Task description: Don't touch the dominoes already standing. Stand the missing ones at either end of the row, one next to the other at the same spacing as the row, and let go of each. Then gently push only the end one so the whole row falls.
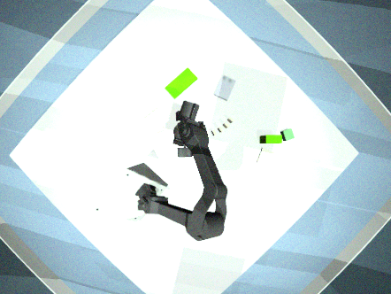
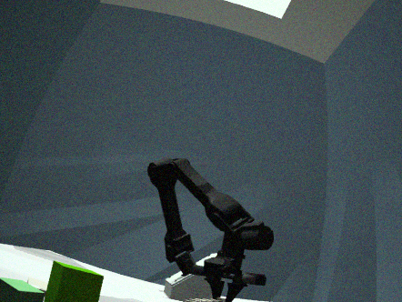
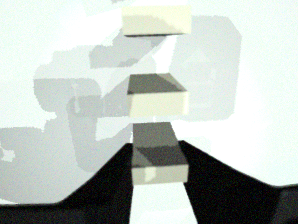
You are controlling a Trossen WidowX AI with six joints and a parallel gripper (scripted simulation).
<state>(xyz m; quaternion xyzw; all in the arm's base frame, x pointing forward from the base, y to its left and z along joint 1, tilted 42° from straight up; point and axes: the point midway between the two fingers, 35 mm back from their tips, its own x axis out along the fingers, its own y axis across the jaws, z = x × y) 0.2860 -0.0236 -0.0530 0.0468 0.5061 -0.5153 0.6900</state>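
Several cream dominoes [image 1: 225,125] [image 3: 158,104] stand in a slanting row right of the arm's hand in the top view. The wrist view shows another standing domino [image 3: 156,21] farther up, in line with the first. My gripper [image 3: 155,148] [image 2: 223,296] is shut on a domino [image 3: 160,174], whose dark long face and pale end show between the fingertips. The held domino is roughly in line with the row, beyond its lower-left end. Its height above the table is hard to tell. In the top view the hand hides the fingertips and the held domino.
A bright green block [image 1: 181,82] and a pale grey block [image 1: 225,88] lie above the row. Another green block [image 1: 273,139] [image 2: 73,284] and a mint cube [image 1: 287,135] [image 2: 20,287] are to the right. A dark grey wedge [image 1: 148,174] is near the arm's base.
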